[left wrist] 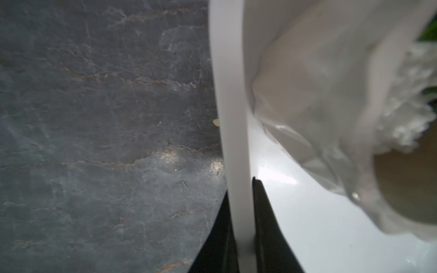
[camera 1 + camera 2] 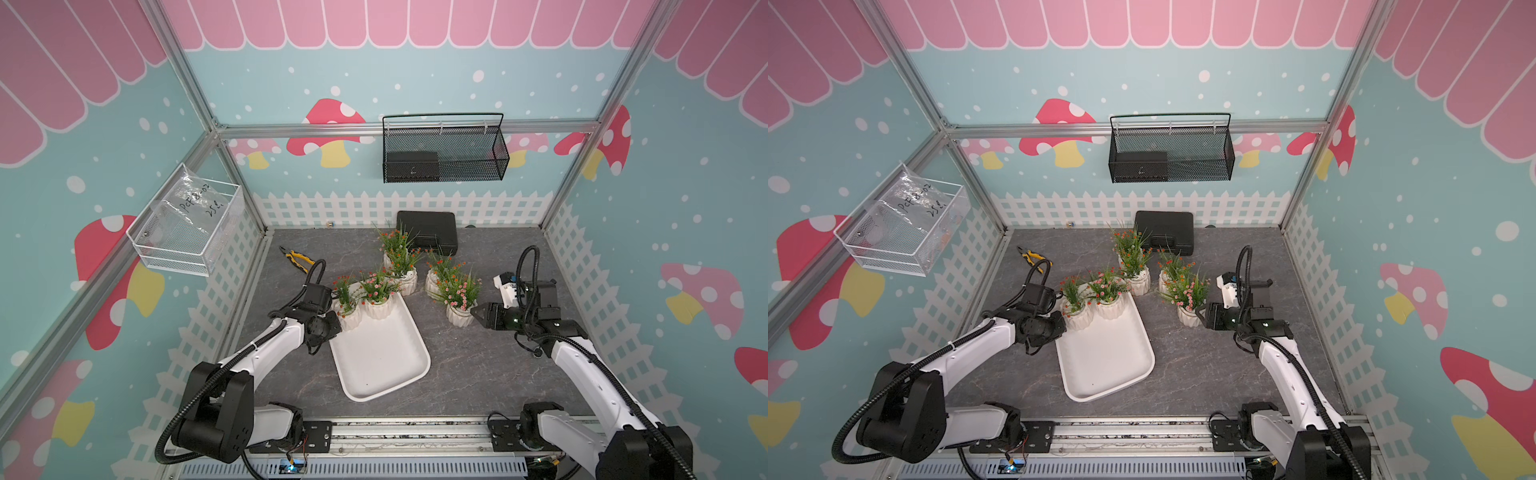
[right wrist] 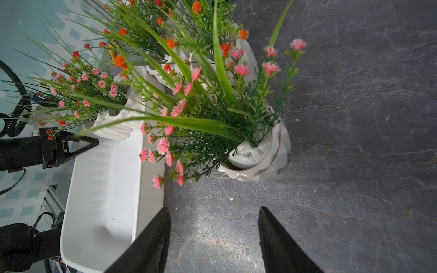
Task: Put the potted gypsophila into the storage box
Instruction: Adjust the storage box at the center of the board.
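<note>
Six potted gypsophila [image 2: 377, 297] in all, every one upright, sprigs pointing up. Two stand side by side at the far end of the storage box [image 2: 380, 361]; the box floor nearer the robot is bare. Four stand on the bench [image 2: 478, 374], in a loose cluster to the right of the box's far end. Nearest of these is a pink-flowered pot [image 2: 459, 316], just ahead of the right gripper [image 3: 214, 209], whose jaws are released, spread apart and holding nothing. The box's long axis runs far to near, with the near end skewed a little toward the right arm. The left gripper [image 1: 240, 189] has its jaws clenched on the box's left long rim, close by the red-flowered pot [image 2: 348, 318]. The bench is a dark grey, stone-look slab. A black hard case [image 2: 428, 232] sits behind the cluster at the back wall, and yellow-handled pliers [image 2: 297, 257] lie at far left. The walls are teal with mushrooms and a white picket fence. A black mesh basket [image 2: 444, 153] hangs on the back wall and a white mesh basket [image 2: 183, 241] on the left.
</note>
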`<state>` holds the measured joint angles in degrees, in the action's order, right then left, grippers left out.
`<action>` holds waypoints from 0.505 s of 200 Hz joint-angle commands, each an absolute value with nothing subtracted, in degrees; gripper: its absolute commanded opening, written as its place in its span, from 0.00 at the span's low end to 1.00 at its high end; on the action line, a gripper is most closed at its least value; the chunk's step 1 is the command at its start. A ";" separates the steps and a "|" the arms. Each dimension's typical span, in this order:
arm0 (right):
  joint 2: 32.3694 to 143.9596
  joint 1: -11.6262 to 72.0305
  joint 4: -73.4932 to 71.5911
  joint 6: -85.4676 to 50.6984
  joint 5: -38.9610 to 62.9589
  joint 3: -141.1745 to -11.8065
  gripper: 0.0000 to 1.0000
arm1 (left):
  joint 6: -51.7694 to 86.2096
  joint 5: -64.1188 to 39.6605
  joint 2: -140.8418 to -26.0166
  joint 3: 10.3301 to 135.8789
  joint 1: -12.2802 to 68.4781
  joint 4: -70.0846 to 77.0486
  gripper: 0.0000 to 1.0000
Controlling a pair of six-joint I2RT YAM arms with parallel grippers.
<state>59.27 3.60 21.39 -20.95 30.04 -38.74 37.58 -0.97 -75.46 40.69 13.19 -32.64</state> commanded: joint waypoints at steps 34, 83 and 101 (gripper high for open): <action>56.85 -1.57 23.83 -21.79 30.02 -37.93 0.64 | 39.69 1.24 -73.22 40.72 12.15 -29.42 0.36; 55.38 -6.54 22.19 -24.11 34.28 -35.50 0.65 | 35.35 0.05 -63.63 45.60 8.84 -39.37 0.47; 55.20 -6.63 21.21 -24.77 34.53 -34.78 0.65 | 33.22 -6.78 -61.39 47.26 8.19 -38.84 0.47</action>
<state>56.14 -6.35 22.39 -23.16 32.62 -36.23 36.62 -0.91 -64.40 43.72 9.28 -35.97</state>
